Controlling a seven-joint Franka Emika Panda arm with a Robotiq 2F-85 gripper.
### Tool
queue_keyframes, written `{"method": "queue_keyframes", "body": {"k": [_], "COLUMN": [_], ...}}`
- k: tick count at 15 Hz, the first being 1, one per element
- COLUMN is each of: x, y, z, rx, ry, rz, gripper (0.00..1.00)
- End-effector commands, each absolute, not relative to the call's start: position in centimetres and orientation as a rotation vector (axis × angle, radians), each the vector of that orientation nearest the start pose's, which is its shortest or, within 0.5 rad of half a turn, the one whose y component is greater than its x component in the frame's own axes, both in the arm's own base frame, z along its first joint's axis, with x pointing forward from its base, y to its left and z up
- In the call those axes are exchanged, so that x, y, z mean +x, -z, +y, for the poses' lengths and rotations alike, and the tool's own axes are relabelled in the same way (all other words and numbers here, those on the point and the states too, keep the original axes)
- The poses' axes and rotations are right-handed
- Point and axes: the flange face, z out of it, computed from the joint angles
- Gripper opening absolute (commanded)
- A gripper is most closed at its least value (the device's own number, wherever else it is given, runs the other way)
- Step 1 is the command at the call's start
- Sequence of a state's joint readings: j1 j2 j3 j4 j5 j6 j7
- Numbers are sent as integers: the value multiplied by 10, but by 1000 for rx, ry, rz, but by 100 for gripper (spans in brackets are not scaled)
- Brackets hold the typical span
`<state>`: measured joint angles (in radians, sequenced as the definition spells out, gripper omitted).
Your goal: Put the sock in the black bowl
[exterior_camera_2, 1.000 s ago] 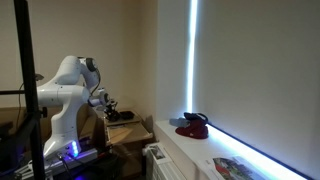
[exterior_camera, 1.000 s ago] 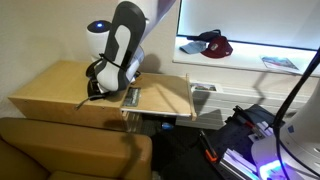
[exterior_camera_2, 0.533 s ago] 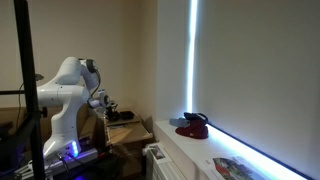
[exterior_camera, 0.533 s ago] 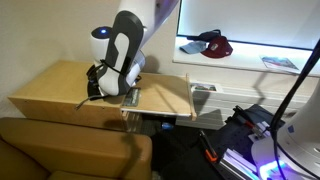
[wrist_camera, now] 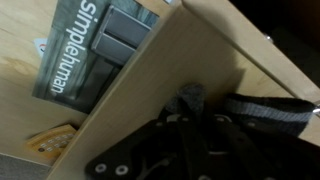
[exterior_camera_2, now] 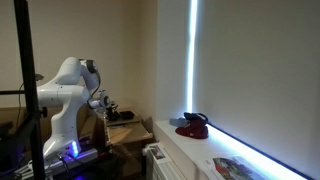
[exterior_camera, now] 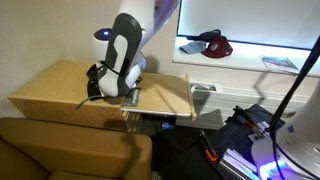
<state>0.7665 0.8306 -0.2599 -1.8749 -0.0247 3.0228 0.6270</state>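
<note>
Sock [wrist_camera: 268,110]: in the wrist view, a dark, textured strip of fabric runs from the gripper [wrist_camera: 188,118] to the right edge of the picture. It lies over the light wooden table [wrist_camera: 235,50]. The strip meets the black finger linkage at the bottom of this view. The contact point is blurred, so it cannot be told whether the fingers are spread, pressed together or pinching the fabric. The sock cannot be made out in either exterior view.

Gripper position: in both exterior views the gripper [exterior_camera: 96,84] [exterior_camera_2: 103,101] is low over the table [exterior_camera: 55,85], with the white arm [exterior_camera: 124,45] bent above it.

Adjacent items:
- A dark box printed "simplehuman" [wrist_camera: 85,55] lies beside the diagonal edge of the wooden surface in the wrist view.
- A low dark shape [exterior_camera_2: 122,116] sits on the table just beside the gripper. It is too small to identify.
- A dark red-and-black cap [exterior_camera: 212,44] [exterior_camera_2: 192,126] rests on the white windowsill [exterior_camera: 250,52], well apart from the gripper.
</note>
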Motion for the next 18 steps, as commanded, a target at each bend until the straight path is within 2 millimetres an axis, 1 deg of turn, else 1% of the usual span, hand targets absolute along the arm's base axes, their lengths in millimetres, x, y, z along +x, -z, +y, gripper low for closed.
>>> {"method": "queue_keyframes", "body": {"k": [1, 3, 6, 8, 11, 13, 14, 15, 17, 18], "x": [554, 555, 555, 556, 566, 570, 573, 578, 584, 587], "y": [-132, -156, -201, -234, -284, -320, -333, -346, -366, -369], "z": [322, 313, 292, 269, 236, 231, 231, 235, 246, 249], "rx": [-3021, -3010, -2970, -2945, -2843, -2717, -2660, -2600, -2480, -2444], "ry": [569, 578, 579, 591, 667, 704, 720, 718, 727, 735], "rz": [-48, -11, 71, 137, 263, 310, 339, 364, 402, 410], "gripper": [0, 2, 2, 2, 2, 2, 2, 2, 2, 2]}}
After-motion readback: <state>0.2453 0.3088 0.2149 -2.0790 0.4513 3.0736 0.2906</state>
